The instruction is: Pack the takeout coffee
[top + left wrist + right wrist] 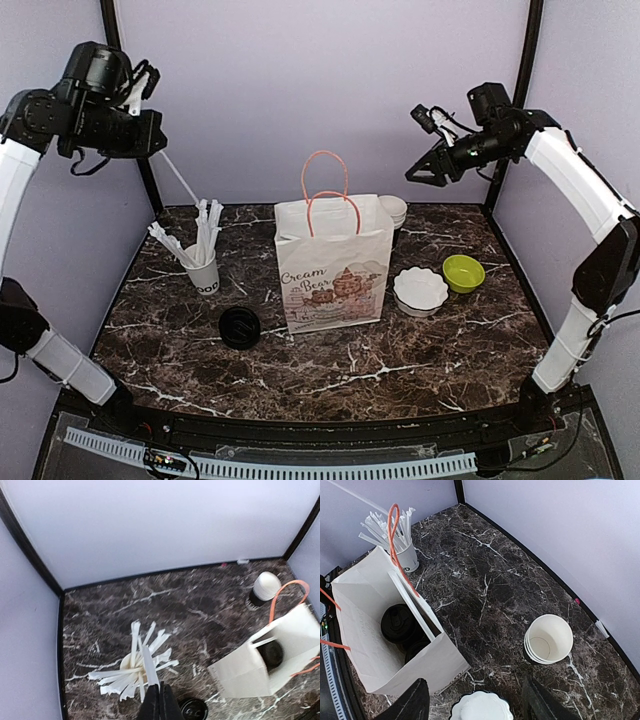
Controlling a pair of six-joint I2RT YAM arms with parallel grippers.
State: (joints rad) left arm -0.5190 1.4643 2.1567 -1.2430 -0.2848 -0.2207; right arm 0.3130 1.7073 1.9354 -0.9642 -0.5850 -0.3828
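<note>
Two takeout coffee cups show their black lids (397,622) inside the open white paper bag (333,265); one lid also shows in the left wrist view (272,654). A short stack of black lids lies on the table left of the bag. My left gripper (160,148) hangs high at the back left, shut on a white stick (149,667) above the white cup of sticks (200,265). High at the back right, above the bag's right side, my right gripper (425,172) is open and holds nothing.
A stack of lidless white-lined cups (549,639) stands behind the bag. To the bag's right sit a white scalloped dish (420,290) and a green bowl (463,272). The bag's orange handles (325,175) stick up. Lilac walls close the back and sides.
</note>
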